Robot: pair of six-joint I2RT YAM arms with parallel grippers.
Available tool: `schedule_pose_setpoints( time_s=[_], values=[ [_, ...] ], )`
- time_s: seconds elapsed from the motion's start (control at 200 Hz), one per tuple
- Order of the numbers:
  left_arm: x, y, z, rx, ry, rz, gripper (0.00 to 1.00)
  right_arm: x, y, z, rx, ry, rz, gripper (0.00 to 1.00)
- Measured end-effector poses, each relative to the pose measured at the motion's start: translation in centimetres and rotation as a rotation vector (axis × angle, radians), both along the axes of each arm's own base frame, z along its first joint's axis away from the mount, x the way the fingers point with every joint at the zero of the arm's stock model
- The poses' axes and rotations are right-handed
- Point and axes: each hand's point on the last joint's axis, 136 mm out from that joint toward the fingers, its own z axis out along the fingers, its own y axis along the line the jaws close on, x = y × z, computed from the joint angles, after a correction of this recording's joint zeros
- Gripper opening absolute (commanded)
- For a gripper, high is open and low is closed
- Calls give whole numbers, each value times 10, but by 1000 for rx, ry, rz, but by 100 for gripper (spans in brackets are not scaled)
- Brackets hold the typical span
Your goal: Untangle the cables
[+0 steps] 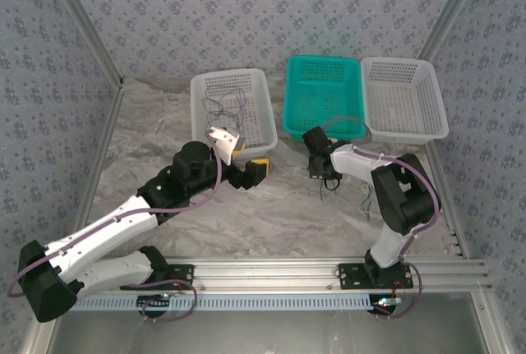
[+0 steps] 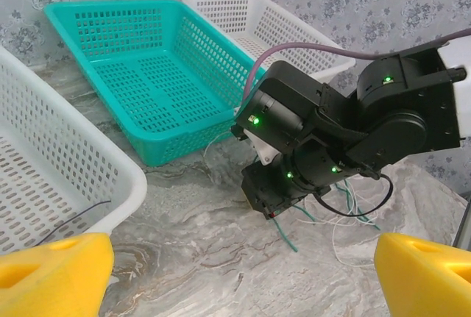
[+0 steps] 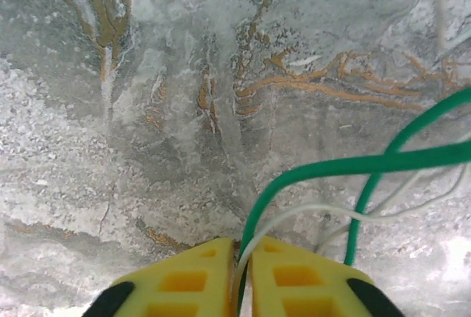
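Right pincer point(image 3: 241, 258) is pressed together on a green cable point(image 3: 353, 164) and a white cable point(image 3: 309, 210), low over the bench point(image 3: 147, 111). Left pincer point(image 2: 239, 269) stands spread, empty. Beyond, dark cables point(image 1: 226, 109) lie in a white basket point(image 1: 197, 103). Risk: lifting both pinched strands together could tighten the tangle.

Three baskets line the table's point(image 1: 246, 218) twelve o'clock side: a white basket point(image 1: 261, 99) holding dark cables point(image 1: 223, 108), a teal basket point(image 1: 322, 95) and a second white basket point(image 1: 404, 98). The left gripper point(image 1: 255, 163) sits at six o'clock of the first. The right gripper point(image 1: 325, 180) points down at six o'clock of the teal one, with loose cables point(image 1: 366, 203) at its four o'clock.
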Motion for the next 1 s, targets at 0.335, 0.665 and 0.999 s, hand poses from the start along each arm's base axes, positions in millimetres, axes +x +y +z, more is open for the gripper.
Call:
schedule_pose_setpoints(
  time_s=[0.335,0.665,0.999],
  values=[
    [4,-2,-8,16,14,10,92,-11,22,41,64,-74,49,0],
    [9,-6,-55,42,173,54,91,-41,86,72,423,-121,191,0],
    [10,11,-96,101,252,120,90,-121,120,40,459,-57,487,0]
  ],
)
